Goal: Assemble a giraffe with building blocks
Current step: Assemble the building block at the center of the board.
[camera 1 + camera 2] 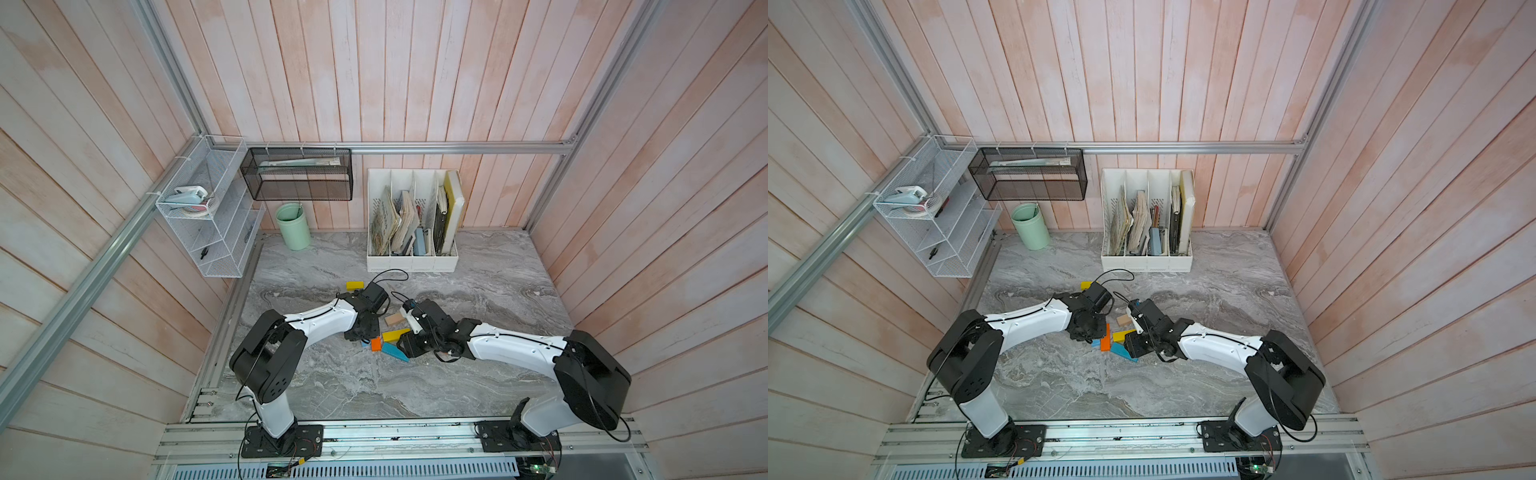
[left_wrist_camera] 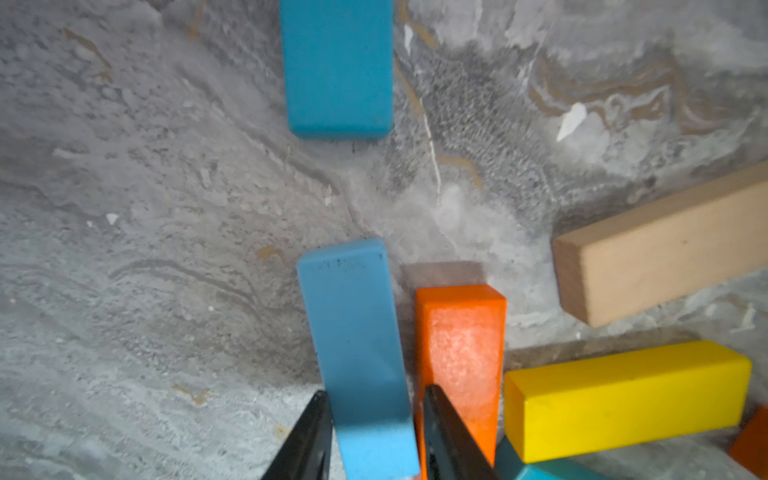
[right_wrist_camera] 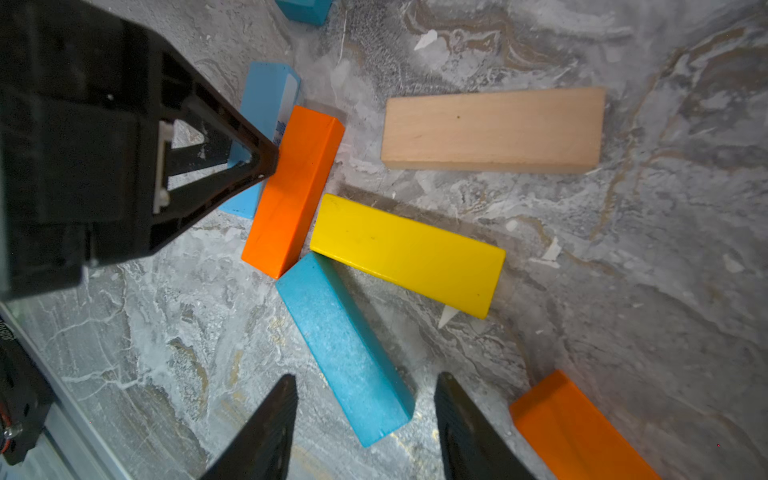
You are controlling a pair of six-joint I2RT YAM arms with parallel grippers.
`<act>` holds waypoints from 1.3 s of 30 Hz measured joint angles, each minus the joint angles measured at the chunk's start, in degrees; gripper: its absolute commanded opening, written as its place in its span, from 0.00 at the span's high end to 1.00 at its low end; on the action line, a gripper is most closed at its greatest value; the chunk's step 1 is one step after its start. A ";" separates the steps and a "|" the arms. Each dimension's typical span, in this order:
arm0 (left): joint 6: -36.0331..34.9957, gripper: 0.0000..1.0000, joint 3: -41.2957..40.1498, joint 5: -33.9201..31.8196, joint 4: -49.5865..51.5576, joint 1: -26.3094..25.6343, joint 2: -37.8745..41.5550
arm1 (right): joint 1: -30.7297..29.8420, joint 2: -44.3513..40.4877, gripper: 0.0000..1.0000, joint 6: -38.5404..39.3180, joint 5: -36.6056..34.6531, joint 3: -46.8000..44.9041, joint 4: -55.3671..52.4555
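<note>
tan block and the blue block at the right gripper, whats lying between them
A yellow block lies flat between the tan block and the blue block. The right wrist view shows this most clearly.

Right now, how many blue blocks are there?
3: the pale blue block between the left end effector's jaws, the darker blue block at the right end effector, the third block apart. More may be hidden.

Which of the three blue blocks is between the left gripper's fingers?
The paler blue block beside the orange block: the left gripper is partly open around it. The darker blue blocks lie free, outside its fingers.
</note>
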State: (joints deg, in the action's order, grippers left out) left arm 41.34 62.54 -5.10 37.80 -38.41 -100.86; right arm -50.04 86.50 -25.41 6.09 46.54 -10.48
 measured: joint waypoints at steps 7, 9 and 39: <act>0.09 0.60 0.04 -0.76 -1.07 0.15 -0.24 | 0.00 0.02 0.44 -0.02 0.02 0.00 0.07; 0.11 0.60 0.04 -1.07 -1.20 0.17 -0.24 | 0.00 0.02 0.44 -0.02 0.02 -0.02 0.22; 0.09 0.60 -5.44 -2.67 -6.12 1.03 2.12 | 0.00 0.35 0.44 -0.28 0.22 -1.64 1.88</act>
State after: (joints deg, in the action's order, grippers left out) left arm 41.43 57.10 -7.77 31.68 -37.39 -98.74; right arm -50.04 86.85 -25.69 6.31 44.91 -8.60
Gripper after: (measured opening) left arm 0.404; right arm 0.557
